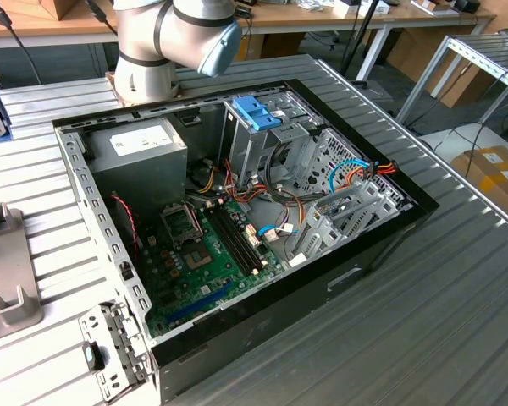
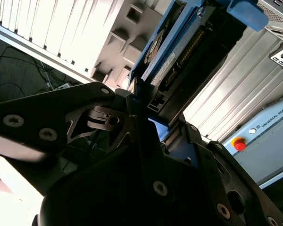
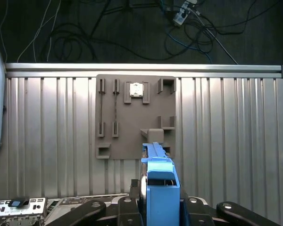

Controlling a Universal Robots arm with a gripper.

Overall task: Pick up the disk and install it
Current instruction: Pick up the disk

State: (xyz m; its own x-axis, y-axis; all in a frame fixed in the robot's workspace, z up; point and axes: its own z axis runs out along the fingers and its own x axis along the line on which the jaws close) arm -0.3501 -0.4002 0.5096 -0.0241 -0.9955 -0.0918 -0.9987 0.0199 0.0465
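In both wrist views my gripper (image 3: 158, 209) is shut on the disk (image 3: 159, 186). It is a flat drive with bright blue side rails and a blue end tab, held on edge between the black fingers (image 3: 127, 207). It hangs above the ribbed metal table, just off the edge of a grey fixture plate (image 3: 132, 117). In the second wrist view the disk (image 2: 188, 52) runs away from the gripper (image 2: 148, 106), dark body and connector showing, blue tab at its far end. The open computer case (image 1: 381, 241) lies in the middle of the exterior view.
Inside the case a tall metal drive cage (image 1: 258, 144) with a blue latch stands at the back, with a motherboard (image 1: 207, 254) and loose cables. The arm's base (image 1: 148, 59) rises behind the case. A pendant with a red button (image 2: 239, 143) lies nearby. Cables cover the floor (image 3: 132, 28) beyond the table's edge.
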